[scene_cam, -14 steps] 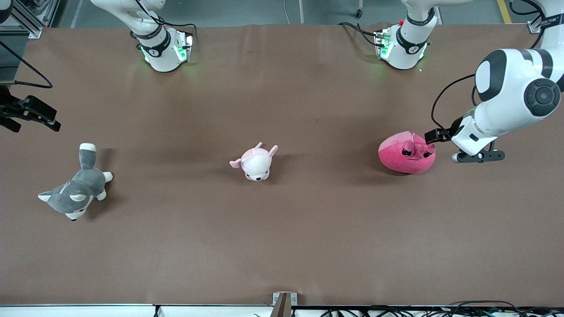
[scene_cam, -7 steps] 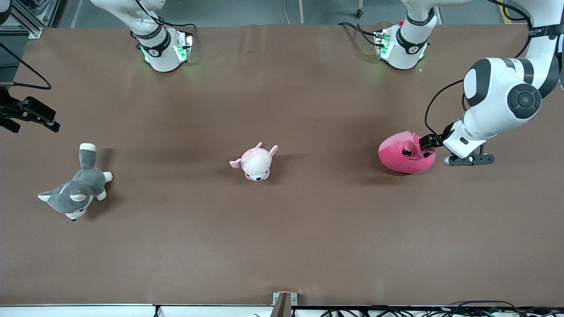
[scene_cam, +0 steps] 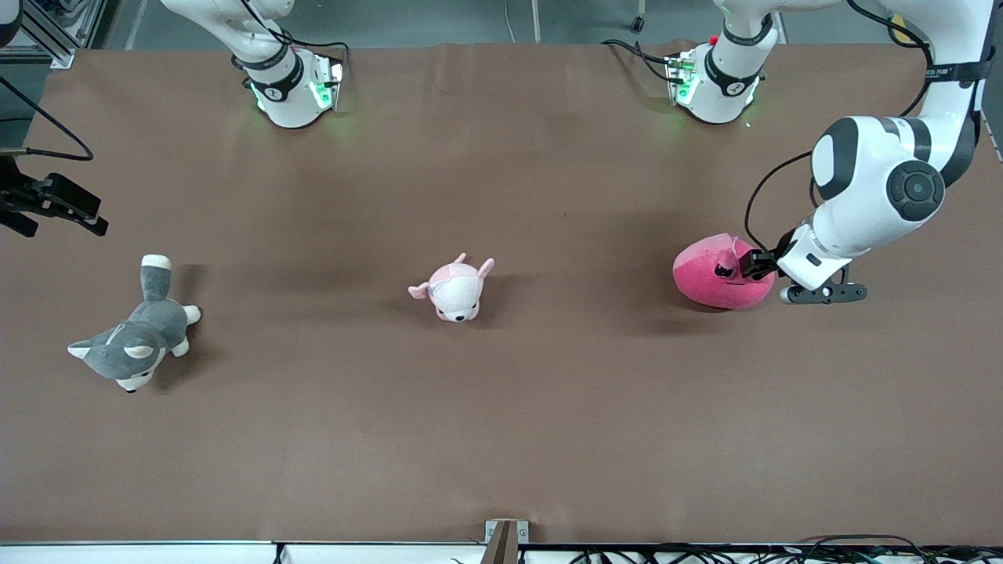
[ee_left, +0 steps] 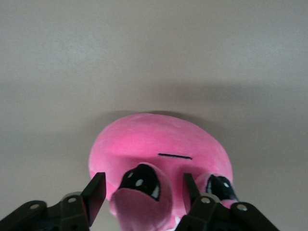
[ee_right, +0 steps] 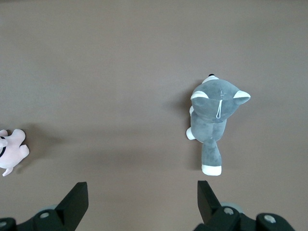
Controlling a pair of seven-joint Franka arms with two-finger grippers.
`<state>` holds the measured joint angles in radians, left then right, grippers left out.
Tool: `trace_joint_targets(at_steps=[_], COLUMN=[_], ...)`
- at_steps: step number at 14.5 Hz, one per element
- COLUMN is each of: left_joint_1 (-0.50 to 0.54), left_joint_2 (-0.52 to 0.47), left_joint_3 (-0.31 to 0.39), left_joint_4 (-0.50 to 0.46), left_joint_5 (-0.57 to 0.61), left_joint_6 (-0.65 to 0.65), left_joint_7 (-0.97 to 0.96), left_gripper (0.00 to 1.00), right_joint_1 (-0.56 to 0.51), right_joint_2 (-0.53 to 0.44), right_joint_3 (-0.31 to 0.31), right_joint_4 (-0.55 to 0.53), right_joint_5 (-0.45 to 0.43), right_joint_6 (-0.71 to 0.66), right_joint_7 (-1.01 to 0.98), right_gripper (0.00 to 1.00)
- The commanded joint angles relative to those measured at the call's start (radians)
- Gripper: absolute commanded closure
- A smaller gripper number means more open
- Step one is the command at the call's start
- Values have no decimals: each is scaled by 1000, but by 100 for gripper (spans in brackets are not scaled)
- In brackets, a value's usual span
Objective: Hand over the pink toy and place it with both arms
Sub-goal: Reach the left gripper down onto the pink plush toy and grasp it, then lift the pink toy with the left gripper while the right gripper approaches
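The pink toy [scene_cam: 717, 280] lies on the brown table toward the left arm's end, its face turned up toward the front camera. My left gripper [scene_cam: 750, 265] is low at the toy's edge. In the left wrist view the toy [ee_left: 159, 139] fills the middle. The left gripper [ee_left: 144, 187] is open there, with its fingers [ee_left: 97, 191] on either side of a pink bump that bears a dark eye. My right gripper [scene_cam: 66, 210] waits above the table's edge at the right arm's end. It is open and empty in its wrist view [ee_right: 142, 192].
A pale pink-and-white puppy plush [scene_cam: 454, 290] lies mid-table and shows in the right wrist view [ee_right: 10, 151]. A grey-and-white husky plush [scene_cam: 129, 345] lies toward the right arm's end, below the right gripper [ee_right: 214, 115]. Brown tabletop [scene_cam: 501, 431] surrounds them.
My left gripper has come down and moved toward the pink toy, and its fingers now straddle the toy's bump. The toys and the right arm have not moved.
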<state>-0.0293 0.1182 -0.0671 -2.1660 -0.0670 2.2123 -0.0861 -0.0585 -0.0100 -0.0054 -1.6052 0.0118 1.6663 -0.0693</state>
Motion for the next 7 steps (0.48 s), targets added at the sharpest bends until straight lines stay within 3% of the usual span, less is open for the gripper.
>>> trace_joint_targets(at_steps=[1,3,7], left_joint_1=[-1,-1,-1], left_joint_2=[-2,-2,-3], left_joint_3=[-3,-3,-3], left_joint_4=[-5,-5,-11], left_joint_5=[-36,-39,-37], left_joint_6=[13,12,-12], left_joint_7=[-11,-11,-9], left_gripper=[43,60,82], right_joint_1=[12,26,68], right_joint_2=[18,27,62], right_joint_3=[2,4,4], right_joint_4=[-1,-1,1], right_joint_5=[-13,-9,-9], right_joint_6=[0,0,1], right_joint_7=[-4,-4,2], right_gripper=[0,0,0])
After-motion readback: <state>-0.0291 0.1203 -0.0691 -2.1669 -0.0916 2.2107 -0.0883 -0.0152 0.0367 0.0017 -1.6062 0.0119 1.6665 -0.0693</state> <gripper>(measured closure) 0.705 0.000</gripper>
